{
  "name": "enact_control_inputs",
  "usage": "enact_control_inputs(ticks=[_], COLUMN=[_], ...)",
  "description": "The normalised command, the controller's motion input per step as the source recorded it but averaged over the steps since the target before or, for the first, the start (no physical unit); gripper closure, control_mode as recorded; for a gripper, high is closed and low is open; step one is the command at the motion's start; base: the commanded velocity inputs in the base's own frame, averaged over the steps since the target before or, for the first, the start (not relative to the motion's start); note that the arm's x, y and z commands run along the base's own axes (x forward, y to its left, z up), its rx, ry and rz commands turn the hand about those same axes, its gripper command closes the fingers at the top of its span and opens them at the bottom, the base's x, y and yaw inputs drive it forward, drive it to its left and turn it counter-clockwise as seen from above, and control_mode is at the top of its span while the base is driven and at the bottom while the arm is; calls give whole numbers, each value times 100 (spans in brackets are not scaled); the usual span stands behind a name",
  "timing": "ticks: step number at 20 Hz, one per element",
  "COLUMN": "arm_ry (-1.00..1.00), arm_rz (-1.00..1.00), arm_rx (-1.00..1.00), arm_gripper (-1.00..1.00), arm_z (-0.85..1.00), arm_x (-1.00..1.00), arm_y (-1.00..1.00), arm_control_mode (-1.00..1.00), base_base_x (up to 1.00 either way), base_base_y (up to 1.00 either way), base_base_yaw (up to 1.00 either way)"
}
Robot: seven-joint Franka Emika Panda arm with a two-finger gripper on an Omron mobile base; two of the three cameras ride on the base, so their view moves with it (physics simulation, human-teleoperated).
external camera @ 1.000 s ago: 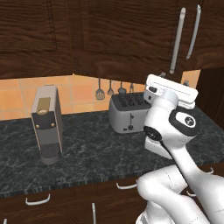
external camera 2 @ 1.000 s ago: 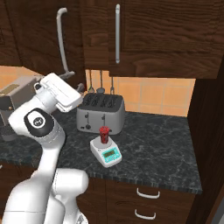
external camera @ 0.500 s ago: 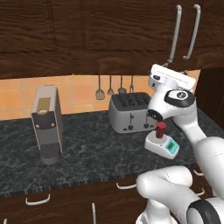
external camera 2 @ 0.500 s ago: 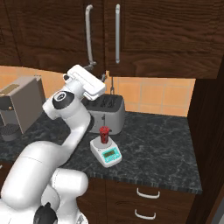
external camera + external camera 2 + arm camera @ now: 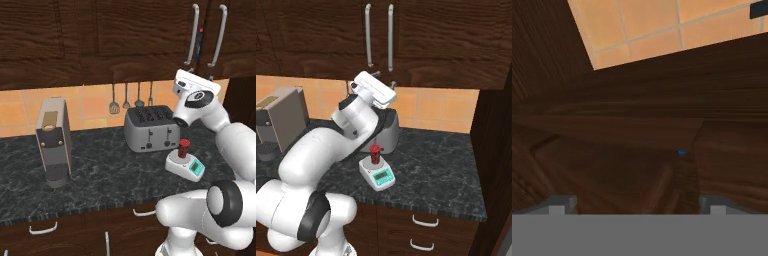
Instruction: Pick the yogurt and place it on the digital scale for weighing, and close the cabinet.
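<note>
The yogurt (image 5: 184, 148) is dark red with a darker band. The digital scale (image 5: 186, 167) under it is white with a grey platform and a teal display. The cabinet (image 5: 421, 40) is dark brown wood grain with pale bar handles. The toaster (image 5: 151, 129) is silver-grey, the desk (image 5: 100, 175) black marbled with grey flecks, the wall tiles (image 5: 431, 107) orange. The coffee machine (image 5: 53, 142) is grey with a tan panel.

Base views flanking; hand view close
</note>
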Motion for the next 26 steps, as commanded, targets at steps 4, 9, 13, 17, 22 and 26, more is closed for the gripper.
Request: enact_control_inputs(ticks=[4,9,13,17,22,26], arm_ry=[-8,-18,-25,-21,-29,-48], arm_rz=[6,20,21,13,11,10], arm_rx=[-2,0,-5,-9,-12,-13], arm_gripper=[-100,-100,-100,-100,-100,-100], arm_z=[-8,-1,0,-5,-7,-24], arm_x=[96,100,100,100,100,93], arm_y=[-4,26,58,56,76,66], arm_control_mode=[-100,-100,-100,-100,-100,-100], base_base_x=[0,0,0,0,0,0], base_base_y=[0,0,0,0,0,0], base_base_yaw=[0,0,0,0,0,0])
